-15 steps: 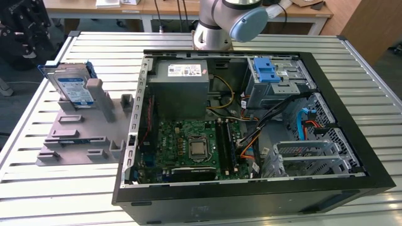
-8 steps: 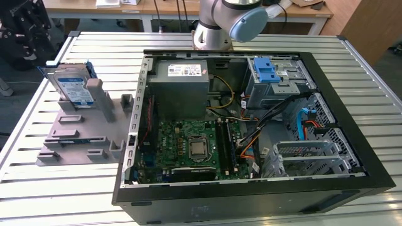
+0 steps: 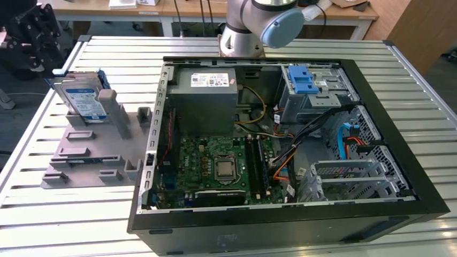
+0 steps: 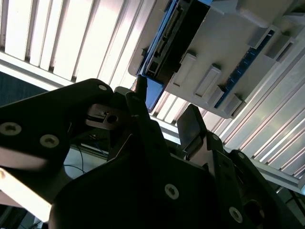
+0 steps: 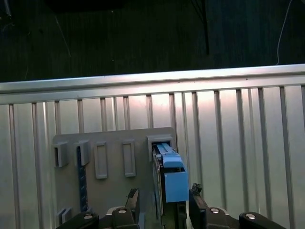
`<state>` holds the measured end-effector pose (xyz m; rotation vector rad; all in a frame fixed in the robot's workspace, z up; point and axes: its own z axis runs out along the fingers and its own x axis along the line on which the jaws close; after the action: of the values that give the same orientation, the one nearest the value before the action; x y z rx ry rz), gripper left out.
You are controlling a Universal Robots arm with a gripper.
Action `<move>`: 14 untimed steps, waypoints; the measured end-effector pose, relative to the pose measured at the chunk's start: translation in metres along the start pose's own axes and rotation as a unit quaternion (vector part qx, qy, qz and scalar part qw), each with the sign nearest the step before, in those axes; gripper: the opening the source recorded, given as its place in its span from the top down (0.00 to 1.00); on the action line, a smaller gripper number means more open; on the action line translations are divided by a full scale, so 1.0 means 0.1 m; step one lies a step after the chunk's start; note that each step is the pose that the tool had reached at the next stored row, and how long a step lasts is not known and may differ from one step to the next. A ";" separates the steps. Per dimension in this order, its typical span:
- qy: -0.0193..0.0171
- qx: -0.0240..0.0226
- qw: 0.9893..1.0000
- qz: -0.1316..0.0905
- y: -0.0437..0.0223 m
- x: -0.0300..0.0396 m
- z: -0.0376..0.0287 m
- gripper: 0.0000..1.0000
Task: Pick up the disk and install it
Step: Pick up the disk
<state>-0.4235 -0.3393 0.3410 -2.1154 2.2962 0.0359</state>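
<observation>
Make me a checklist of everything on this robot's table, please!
Surface: slatted metal table.
Job's things: disk stands on edge in a grey holder, not yet lifted; the open computer case sits to the exterior view's right of it.
Clutter: a blue memory stick in the grey holder.
Grippers: gripper open, close to the disk, not gripping it.
Cables: black, orange, yellow and blue cables inside the case.
Surroundings: wooden desks behind the table; the robot arm stands at the far edge.
</observation>
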 end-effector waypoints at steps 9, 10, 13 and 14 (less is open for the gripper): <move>-0.001 0.000 1.000 0.001 0.001 -0.001 0.007 0.47; -0.001 0.000 1.000 0.001 0.001 -0.001 0.007 0.47; -0.001 0.000 1.000 0.001 0.001 -0.001 0.007 0.47; -0.001 0.000 1.000 0.001 0.001 -0.001 0.007 0.47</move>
<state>-0.4236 -0.3392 0.3402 -2.1118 2.2984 0.0372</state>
